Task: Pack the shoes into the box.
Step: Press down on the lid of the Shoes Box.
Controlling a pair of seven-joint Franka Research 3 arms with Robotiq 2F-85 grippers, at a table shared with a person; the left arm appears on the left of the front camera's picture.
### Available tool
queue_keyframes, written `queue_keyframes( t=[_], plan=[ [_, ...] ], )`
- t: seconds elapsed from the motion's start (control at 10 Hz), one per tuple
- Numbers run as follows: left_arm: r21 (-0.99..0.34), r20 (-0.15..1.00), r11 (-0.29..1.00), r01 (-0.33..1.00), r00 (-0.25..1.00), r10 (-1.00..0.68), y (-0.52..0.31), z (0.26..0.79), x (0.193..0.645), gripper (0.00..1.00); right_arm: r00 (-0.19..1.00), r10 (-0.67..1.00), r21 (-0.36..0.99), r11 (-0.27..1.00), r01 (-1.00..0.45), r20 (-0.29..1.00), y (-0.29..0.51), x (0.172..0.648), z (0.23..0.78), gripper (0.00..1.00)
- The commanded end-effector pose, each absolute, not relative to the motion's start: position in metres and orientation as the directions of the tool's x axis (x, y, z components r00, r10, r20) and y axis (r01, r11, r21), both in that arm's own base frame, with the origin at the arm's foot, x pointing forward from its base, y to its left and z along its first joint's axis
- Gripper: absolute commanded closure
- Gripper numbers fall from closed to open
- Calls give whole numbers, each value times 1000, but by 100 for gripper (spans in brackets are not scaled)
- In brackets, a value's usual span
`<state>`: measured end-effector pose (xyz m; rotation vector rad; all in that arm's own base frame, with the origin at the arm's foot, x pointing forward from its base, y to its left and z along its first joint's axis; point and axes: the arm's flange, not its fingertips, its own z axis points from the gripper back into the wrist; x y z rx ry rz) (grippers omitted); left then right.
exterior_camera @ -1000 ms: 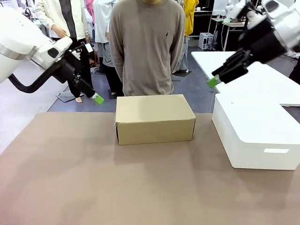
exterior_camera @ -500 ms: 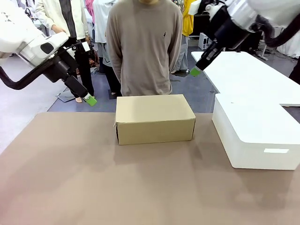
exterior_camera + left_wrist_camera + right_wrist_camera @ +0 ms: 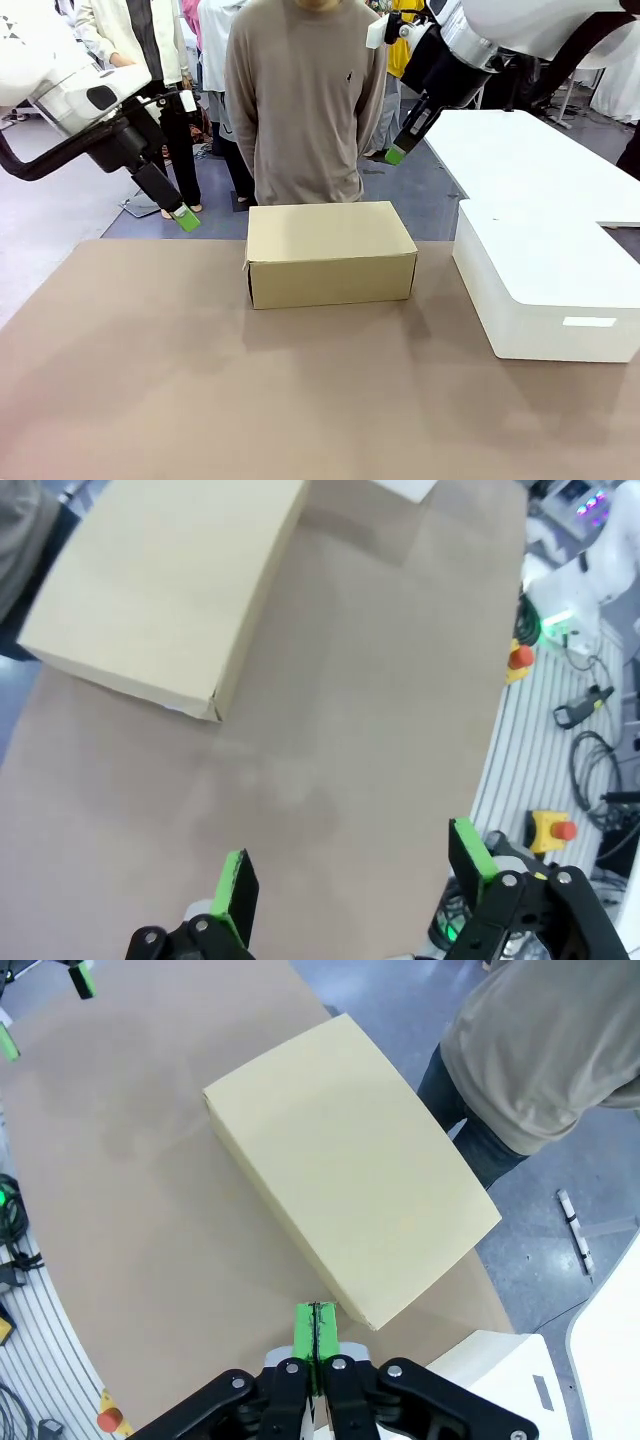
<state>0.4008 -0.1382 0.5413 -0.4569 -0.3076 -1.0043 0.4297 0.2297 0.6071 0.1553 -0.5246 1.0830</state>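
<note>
- Tan cardboard shoebox [image 3: 330, 253] sits closed on the brown table [image 3: 200, 380] in the front view, lid flat, right in front of a person in a beige sweater [image 3: 305, 95] standing at the far edge.
- To the shoebox's right, apart from it, rests a larger smooth white rectangular box [image 3: 545, 285].
- Left gripper [image 3: 185, 218] hangs in the air off the shoebox's left, above the table's far edge; from this angle I cannot tell how wide it stands.
- Right gripper [image 3: 395, 155] hovers high above the shoebox's far right corner, green tips together.
- Left wrist view now: the left gripper [image 3: 355, 875] has its green pads [image 3: 236, 892] spread wide, nothing between them, bare table below, the shoebox [image 3: 165, 585] up ahead at the top left.
- Right wrist view: the right gripper [image 3: 316, 1335] has its pads pressed flat against each other, holding nothing, poised over the near corner of the shoebox [image 3: 345, 1170], its lid down.
- Beyond the shoebox here, the person's beige sweater [image 3: 555, 1045] at the top right.
</note>
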Motion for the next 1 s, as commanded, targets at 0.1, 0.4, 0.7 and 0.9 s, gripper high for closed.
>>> queue_keyframes(
  t=[0.1,0.4,0.7,0.9],
  plan=[
    [-245,460,466,850,525,-716,-136,542,401,0,365,798,-129,475,-870,479,227,428,606,100],
    [-191,470,468,863,499,-728,-140,540,402,0,361,800,-131,472,-872,479,229,430,607,100],
    [-127,502,521,844,508,-700,-133,538,394,0,530,736,-94,617,-782,422,270,473,588,100],
    [-139,501,543,828,532,-683,-128,538,395,0,592,703,-74,667,-742,394,292,501,571,100]
  ],
)
